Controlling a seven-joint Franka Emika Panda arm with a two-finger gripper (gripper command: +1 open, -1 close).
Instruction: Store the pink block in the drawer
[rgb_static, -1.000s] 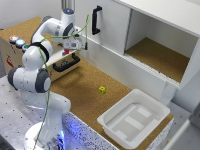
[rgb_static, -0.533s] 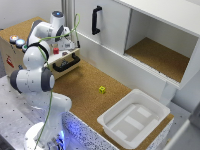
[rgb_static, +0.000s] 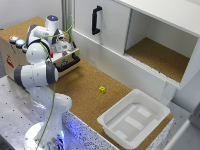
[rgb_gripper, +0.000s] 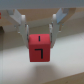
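In the wrist view the pink block (rgb_gripper: 40, 48), a small pinkish-red cube with dark marks on its face, sits between the two fingertips of my gripper (rgb_gripper: 39, 39), which is shut on it. In the exterior view the gripper (rgb_static: 63, 48) hangs over the open plywood drawer (rgb_static: 68, 59), whose black bar handle (rgb_static: 71, 63) faces the cork mat. The drawer belongs to the cork-topped wooden box (rgb_static: 20, 30) at the exterior view's left. The block shows as a small red spot in the exterior view.
A small yellow cube (rgb_static: 102, 89) lies on the cork mat. A white plastic tray (rgb_static: 111, 120) stands at the front right. Behind is a white cabinet door with a black handle (rgb_static: 96, 20) and an open cork-floored compartment (rgb_static: 160, 57).
The arm has carried the gripper toward the exterior view's left and a little lower, from beside the drawer front to over the open drawer. The yellow cube and tray have stayed put.
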